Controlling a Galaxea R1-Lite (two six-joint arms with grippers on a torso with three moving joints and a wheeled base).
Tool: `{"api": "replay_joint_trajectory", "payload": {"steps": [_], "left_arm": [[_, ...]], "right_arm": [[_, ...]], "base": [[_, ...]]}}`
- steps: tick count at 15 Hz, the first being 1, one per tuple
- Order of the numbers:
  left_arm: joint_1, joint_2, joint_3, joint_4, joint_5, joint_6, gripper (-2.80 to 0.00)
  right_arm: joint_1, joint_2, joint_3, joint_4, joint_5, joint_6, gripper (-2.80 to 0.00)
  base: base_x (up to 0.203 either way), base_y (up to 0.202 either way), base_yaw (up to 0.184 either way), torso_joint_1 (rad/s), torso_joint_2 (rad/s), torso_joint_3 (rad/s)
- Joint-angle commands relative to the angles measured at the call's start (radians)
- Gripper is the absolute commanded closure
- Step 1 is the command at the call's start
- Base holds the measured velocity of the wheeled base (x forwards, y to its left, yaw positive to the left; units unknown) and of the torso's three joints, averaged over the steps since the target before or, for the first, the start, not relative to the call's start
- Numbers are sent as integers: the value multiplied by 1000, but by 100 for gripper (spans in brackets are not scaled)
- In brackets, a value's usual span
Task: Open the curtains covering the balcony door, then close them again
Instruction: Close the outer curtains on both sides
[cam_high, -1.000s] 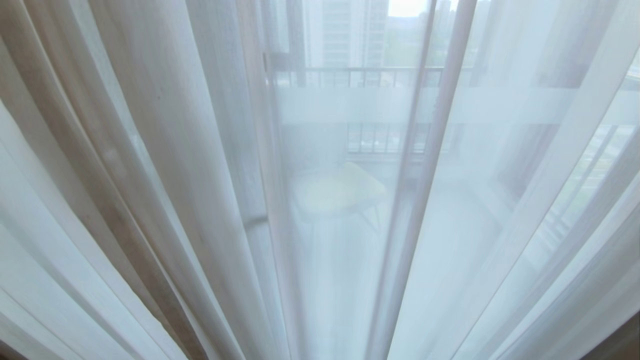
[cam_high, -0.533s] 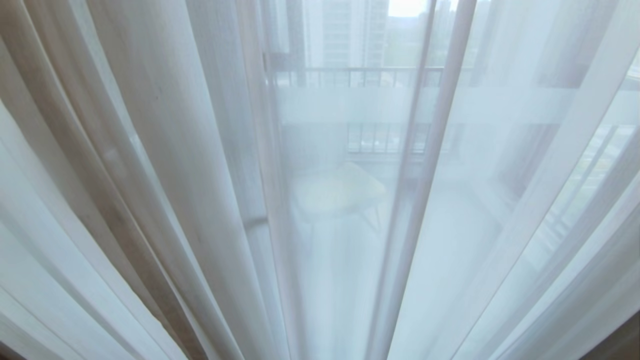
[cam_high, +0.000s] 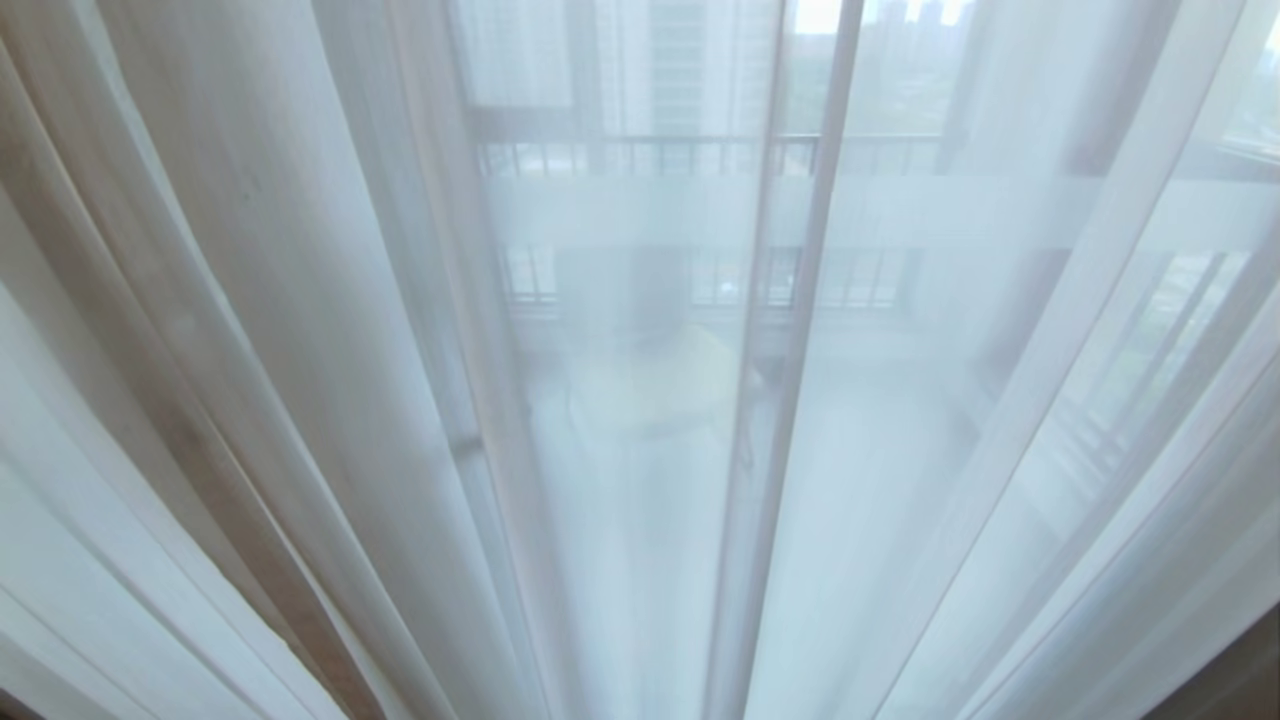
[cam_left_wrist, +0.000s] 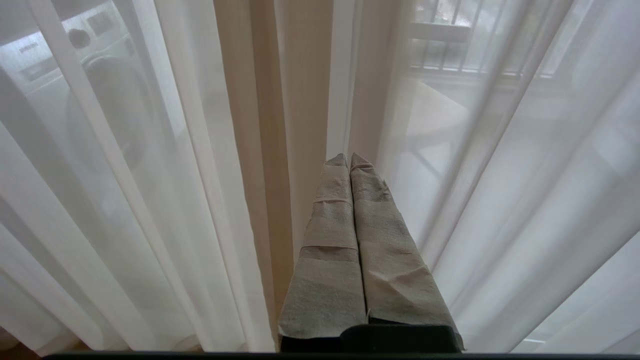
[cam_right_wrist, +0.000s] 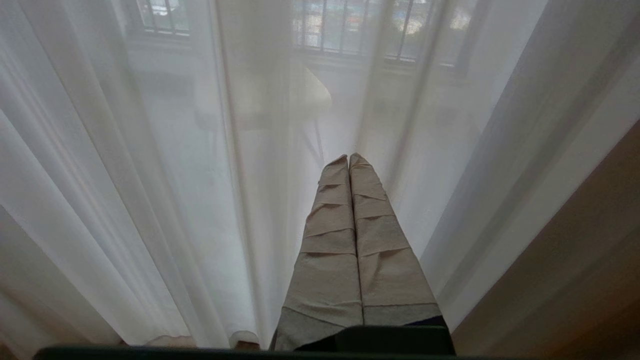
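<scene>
No readable text, faint marks on the washing machine (cam_left_wrist: 45, 60) behind sheers, illegible

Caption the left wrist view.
Left tool shut, pointing at the drawn sheer curtains; railing faint beyond.

A lived-in high-rise flat is showing itself here, at the threshold of a balcony. Floor-length sheer white curtains (cam_high: 640, 420) are hanging across the whole head view, with a thicker beige drape (cam_high: 150, 330) gathering at nine o'clock. Behind the sheers, a barred railing (cam_high: 700, 155) is running across at twelve o'clock, and tower blocks (cam_high: 690, 60) are rising beyond it. A pale stool (cam_high: 650, 385) is standing on the balcony near the centre. In the left wrist view a washing machine (cam_left_wrist: 65, 65) is showing dimly through the fabric.
</scene>
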Motion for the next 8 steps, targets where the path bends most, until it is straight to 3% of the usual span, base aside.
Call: {"api": "replay_joint_trajectory", "payload": {"steps": [1, 8], "left_arm": [[1, 0, 0, 0, 1, -1, 0], [-1, 0, 0, 0, 1, -3, 0]], "right_arm": [[0, 0, 0, 0, 1, -1, 0], [0, 0, 0, -1, 3, 1, 0]], "base": [[0, -198, 1, -7, 2, 9], [0, -193, 1, 2, 3, 3]]}}
